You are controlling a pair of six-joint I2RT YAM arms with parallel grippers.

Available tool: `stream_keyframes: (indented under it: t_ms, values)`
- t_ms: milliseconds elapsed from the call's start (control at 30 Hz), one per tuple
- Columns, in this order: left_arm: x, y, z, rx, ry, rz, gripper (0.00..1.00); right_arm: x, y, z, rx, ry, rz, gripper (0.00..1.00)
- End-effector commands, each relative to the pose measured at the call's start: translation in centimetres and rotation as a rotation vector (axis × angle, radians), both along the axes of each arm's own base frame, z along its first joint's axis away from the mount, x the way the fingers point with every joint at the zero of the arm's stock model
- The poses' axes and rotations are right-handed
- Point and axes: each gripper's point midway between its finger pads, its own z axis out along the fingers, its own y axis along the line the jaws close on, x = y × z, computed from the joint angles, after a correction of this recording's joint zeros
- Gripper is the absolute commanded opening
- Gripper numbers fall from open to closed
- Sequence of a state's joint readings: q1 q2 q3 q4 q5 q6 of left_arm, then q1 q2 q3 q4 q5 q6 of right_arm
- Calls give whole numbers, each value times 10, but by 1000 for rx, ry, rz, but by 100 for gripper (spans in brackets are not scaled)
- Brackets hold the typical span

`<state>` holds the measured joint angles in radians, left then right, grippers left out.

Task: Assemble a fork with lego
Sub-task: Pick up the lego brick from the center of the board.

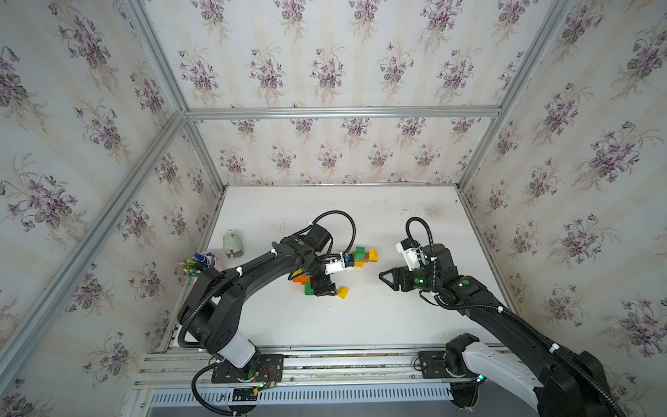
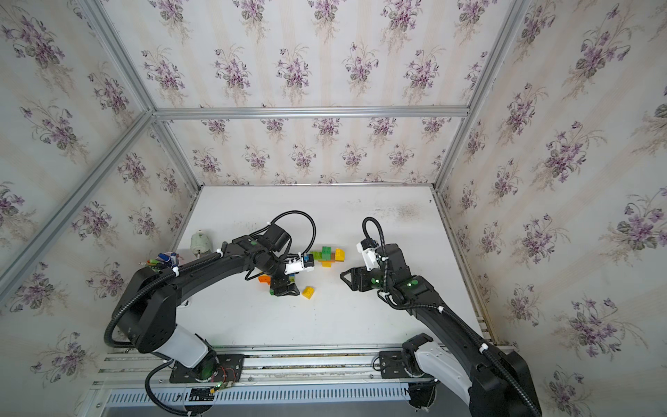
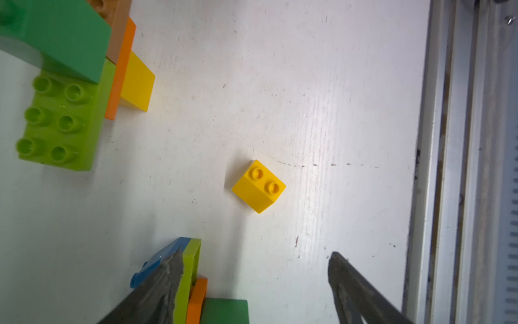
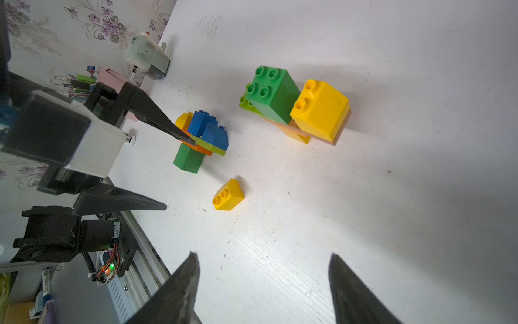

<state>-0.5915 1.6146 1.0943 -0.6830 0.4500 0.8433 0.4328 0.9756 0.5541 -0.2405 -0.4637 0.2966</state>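
- Now spread on the white counter [image 1: 379, 317]: lego in three lots.
- Far cluster [image 4: 294, 106]: dark green, lime, orange, brown and yellow bricks pressed together, standing mid-counter, toward the back wall.
- Near cluster [image 4: 201, 137]: blue, lime, orange, yellow and dark green bricks, sitting under the left arm's wrist.
- Loose yellow brick [image 3: 259, 186], two studs, standing upright, alone, just beside the near cluster and nearer the front rail.
- Left pincer [image 3: 255, 283]: jaws parted wide, one finger [image 4: 157, 120] above the near cluster's lime and blue edge, its partner clear of everything; no closed hold on any brick.
- Right pincer [image 4: 263, 283]: jaws apart, empty, hovering off to the right, well apart from all the bricks.
- Off by the left wall: a cup of marker pens [image 1: 196, 263] and a pale cylindrical gadget [image 1: 232, 243], perhaps a small motor, too blurred to be sure.
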Motion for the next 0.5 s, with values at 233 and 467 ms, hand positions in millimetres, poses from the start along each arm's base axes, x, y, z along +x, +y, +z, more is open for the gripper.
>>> stream_keyframes:
  t_ms: [233, 467]
  values:
    - [1, -16, -19, 48, -79, -244, 72, 6, -9, 0, 18, 19, -43, 73]
    - [-9, -26, -38, 56, -59, -291, 71, 7, -9, -4, 20, 41, -46, 73]
